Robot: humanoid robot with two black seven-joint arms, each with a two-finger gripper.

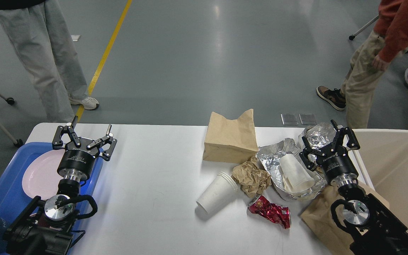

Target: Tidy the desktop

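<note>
The white desktop (154,170) spans the view. Litter lies on its right half: an upright brown paper bag (230,138), a crumpled brown paper (251,176), stacked white paper cups (218,193) on their side, a crushed red can (270,211), and a foil tray (289,166) holding a white cup (296,173). A foil ball (318,136) sits behind. My right gripper (328,143) hovers open over the foil tray's right end, holding nothing. My left gripper (85,136) is open and empty above the blue tray's right edge.
A blue tray (9,187) with a pink plate (43,173) sits at the left end. A beige bin (395,170) stands at the right end, a flat brown bag (322,219) beside it. Two people stand beyond the table.
</note>
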